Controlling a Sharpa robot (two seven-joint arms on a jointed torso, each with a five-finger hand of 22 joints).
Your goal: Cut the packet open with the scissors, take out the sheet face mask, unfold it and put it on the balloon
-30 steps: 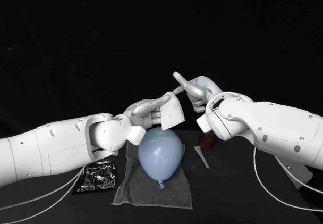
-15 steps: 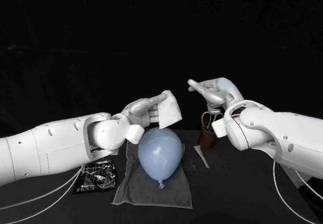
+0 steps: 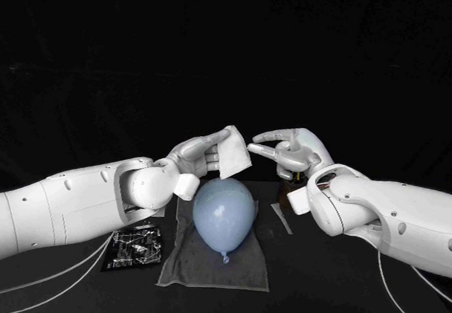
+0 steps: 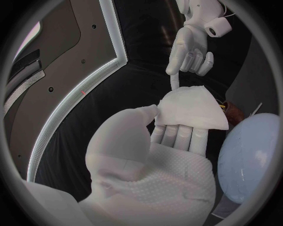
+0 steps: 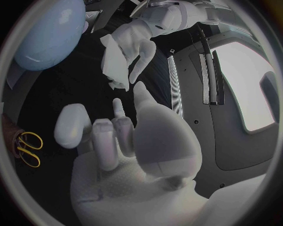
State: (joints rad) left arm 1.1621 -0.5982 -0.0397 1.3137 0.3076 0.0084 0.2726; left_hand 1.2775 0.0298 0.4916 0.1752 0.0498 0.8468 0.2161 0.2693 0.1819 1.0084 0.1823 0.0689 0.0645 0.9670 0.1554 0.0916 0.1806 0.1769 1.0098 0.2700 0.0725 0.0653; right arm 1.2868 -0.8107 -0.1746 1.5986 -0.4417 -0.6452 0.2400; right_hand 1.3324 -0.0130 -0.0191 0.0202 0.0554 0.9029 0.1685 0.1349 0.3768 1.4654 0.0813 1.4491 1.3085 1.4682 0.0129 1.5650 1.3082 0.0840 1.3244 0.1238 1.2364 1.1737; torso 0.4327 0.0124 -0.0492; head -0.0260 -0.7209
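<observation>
Step in hand: unfolding. The mask is out of the packet but is a folded wad, not yet on the balloon.

The left hand (image 3: 196, 154) is raised above the balloon (image 3: 226, 210). Its thumb presses down on flat fingers with the sheet mask (image 3: 235, 155) pinched between them. The mask hangs just over the balloon's far end, apart from it. In the left wrist view the mask (image 4: 191, 108) lies across the fingertips (image 4: 177, 134).

The right hand (image 3: 286, 153) is also above the balloon, on its right side and just beside the mask. Thumb and forefinger point toward the mask with a gap between them, and the other fingers are curled in. It holds nothing. One fingertip (image 4: 173, 84) is at the mask's free corner; I can't tell whether it touches or stops just short.

The balloon lies on a grey towel (image 3: 199, 270), knot toward the robot. The packet (image 3: 137, 245) is left of the balloon, off the towel's edge. A thin pale strip (image 3: 281, 218) lies just right of the balloon. The scissors (image 5: 26, 148), with yellow handles, are apart from the balloon and in neither hand.

Next move, as I judge it: the right hand closes on one loose layer at that corner, not the whole wad. Then the hands draw apart to open the sheet. The layers will likely cling, and pinching them all would only tug the mask out of the left hand.
</observation>
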